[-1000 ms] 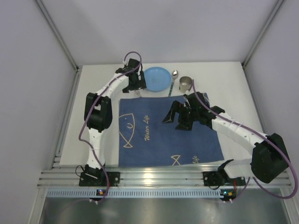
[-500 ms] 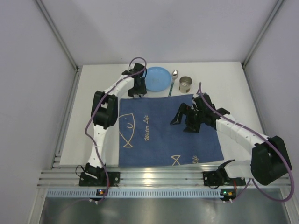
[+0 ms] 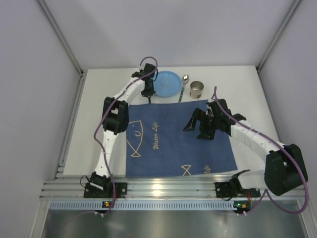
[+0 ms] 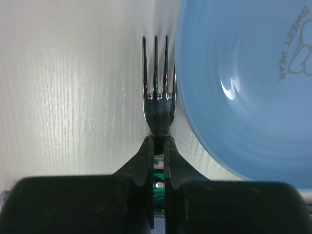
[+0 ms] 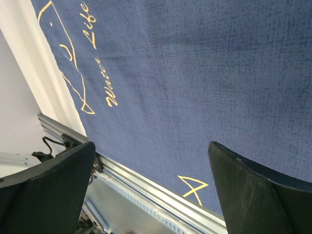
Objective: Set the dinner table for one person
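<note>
My left jaws clamp the silver metal fork (image 4: 158,105) by its neck for control, at 9 o'clock of the round blue plate (image 4: 243,87) on the large white table (image 4: 73,97). My right jaws stand apart, empty, over the dark blue fish-patterned cloth (image 5: 195,73).
</note>
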Action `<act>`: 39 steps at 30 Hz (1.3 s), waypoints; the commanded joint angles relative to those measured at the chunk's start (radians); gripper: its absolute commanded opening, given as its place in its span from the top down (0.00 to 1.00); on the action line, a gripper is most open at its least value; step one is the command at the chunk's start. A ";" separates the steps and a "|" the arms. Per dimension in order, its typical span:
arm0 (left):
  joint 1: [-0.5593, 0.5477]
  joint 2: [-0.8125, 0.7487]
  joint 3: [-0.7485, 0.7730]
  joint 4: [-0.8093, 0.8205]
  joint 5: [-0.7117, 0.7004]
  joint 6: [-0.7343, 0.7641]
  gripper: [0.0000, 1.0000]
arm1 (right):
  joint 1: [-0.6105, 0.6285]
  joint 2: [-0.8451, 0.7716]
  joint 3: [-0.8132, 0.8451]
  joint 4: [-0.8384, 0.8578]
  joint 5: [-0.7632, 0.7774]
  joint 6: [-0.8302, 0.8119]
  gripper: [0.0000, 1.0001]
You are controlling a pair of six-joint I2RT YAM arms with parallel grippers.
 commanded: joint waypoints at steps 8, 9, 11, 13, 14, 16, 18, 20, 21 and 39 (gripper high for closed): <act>0.104 -0.008 0.230 -0.019 0.012 0.006 1.00 | -0.013 0.019 -0.006 -0.007 -0.021 -0.041 0.00; 0.110 -0.021 0.291 0.000 0.015 0.011 1.00 | -0.013 0.024 -0.004 -0.006 -0.023 -0.042 0.00; 0.129 -0.104 0.286 0.063 0.053 0.018 1.00 | -0.012 0.036 0.002 -0.004 -0.031 -0.045 0.00; 0.132 -0.170 0.266 0.152 0.050 0.058 1.00 | -0.012 0.041 0.006 -0.006 -0.035 -0.050 0.00; 0.132 -0.234 0.257 0.168 0.044 0.073 1.00 | -0.012 0.041 0.008 -0.004 -0.034 -0.050 0.00; 0.132 -0.279 0.226 0.186 0.050 0.113 1.00 | -0.012 0.042 0.011 -0.001 -0.035 -0.053 0.00; 0.127 -0.353 0.179 0.165 0.076 0.150 1.00 | -0.010 0.047 0.016 -0.001 -0.031 -0.064 0.00; 0.118 -0.411 0.061 0.123 0.076 0.178 1.00 | -0.012 0.052 0.034 -0.006 -0.028 -0.077 0.00; 0.115 -0.476 0.007 0.116 0.088 0.192 1.00 | -0.015 0.053 0.042 -0.007 -0.026 -0.082 0.00; -0.074 -0.993 -1.155 0.257 0.285 -0.006 1.00 | -0.059 0.142 0.329 -0.124 -0.005 -0.194 0.00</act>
